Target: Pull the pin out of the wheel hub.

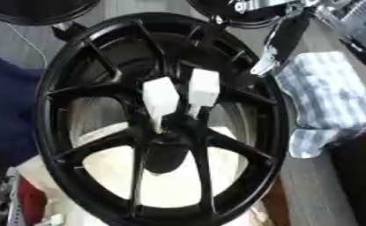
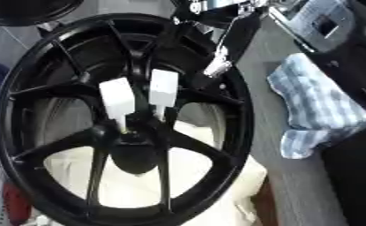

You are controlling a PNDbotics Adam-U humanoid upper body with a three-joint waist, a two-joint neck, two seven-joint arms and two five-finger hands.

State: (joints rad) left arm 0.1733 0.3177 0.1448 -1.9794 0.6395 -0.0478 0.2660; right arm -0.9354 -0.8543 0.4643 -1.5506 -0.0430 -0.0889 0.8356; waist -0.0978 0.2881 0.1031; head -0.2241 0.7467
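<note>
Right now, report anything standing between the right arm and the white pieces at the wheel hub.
Nothing visible does. The right arm reaches over the wheel's rim from the upper right, and the two white pieces stand exposed at the hub, above the spokes. Its hand can be made out against the black wheel.

We read a workshop | we see a large black multi-spoke alloy wheel (image 1: 158,119) | a blue-and-white checked cleaning rag (image 1: 328,101) | grey bench (image 2: 293,176)
</note>
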